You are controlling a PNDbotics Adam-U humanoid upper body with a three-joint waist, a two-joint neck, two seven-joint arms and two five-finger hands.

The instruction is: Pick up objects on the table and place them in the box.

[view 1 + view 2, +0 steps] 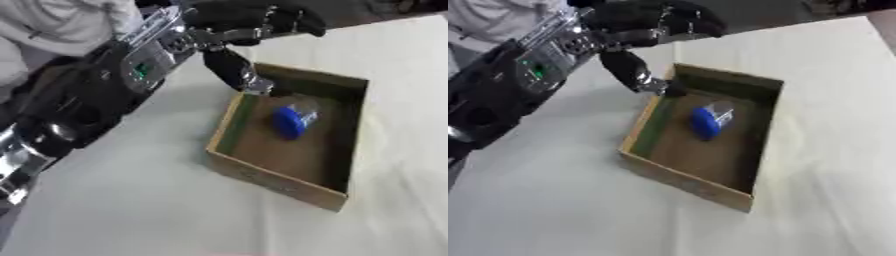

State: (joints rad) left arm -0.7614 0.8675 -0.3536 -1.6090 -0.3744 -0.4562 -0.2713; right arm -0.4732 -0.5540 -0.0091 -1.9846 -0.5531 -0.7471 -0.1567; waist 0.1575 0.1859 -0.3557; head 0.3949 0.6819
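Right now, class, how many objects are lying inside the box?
1. A blue-capped clear object lies in the middle of the box, nearer its far wall. The left hand hangs over the far-left corner and may hide something small there.

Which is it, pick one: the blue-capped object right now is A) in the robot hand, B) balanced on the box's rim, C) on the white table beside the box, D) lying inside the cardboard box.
D: the blue-capped object lies on the floor of the cardboard box, apart from the left robot hand above the box's far corner.
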